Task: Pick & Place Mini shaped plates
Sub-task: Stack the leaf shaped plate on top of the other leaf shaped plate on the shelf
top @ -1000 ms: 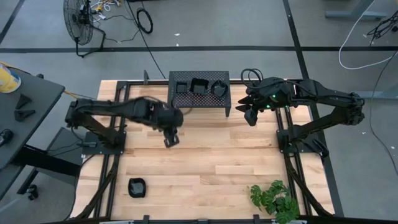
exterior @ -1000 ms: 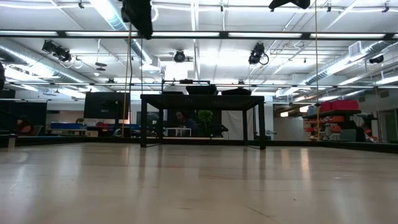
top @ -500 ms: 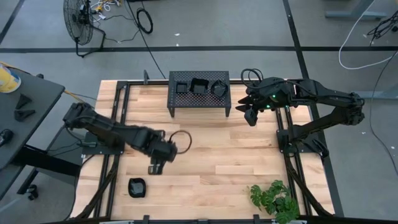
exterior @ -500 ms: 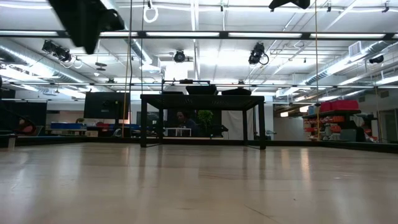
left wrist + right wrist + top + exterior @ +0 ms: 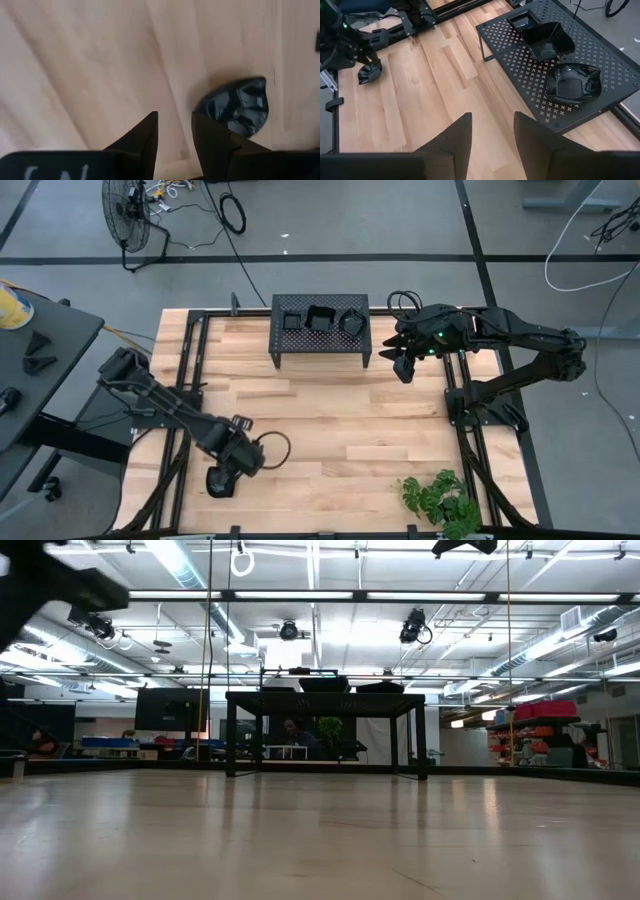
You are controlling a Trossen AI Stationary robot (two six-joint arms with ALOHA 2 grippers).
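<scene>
Reaching: left claw (image 5: 228,471) is down at the near left of the desk (image 5: 330,420), right by the lone loose plate (image 5: 220,481).
Left claw state: fingers narrowly parted, nothing between them; the wrist view shows the plate (image 5: 235,107) just beyond the tips, not gripped.
Right claw: (image 5: 402,364) waits beside the stand's right end, fingers parted a little, empty.
Done: three plates (image 5: 320,318) sit on the perforated stand (image 5: 320,340).
Left: by my reading, one plate to grasp, carry and set on the stand.
View differences: right wrist view shows the three plate shapes (image 5: 547,40) clearly; low view shows only the stand (image 5: 325,700) far off, not the loose plate.
</scene>
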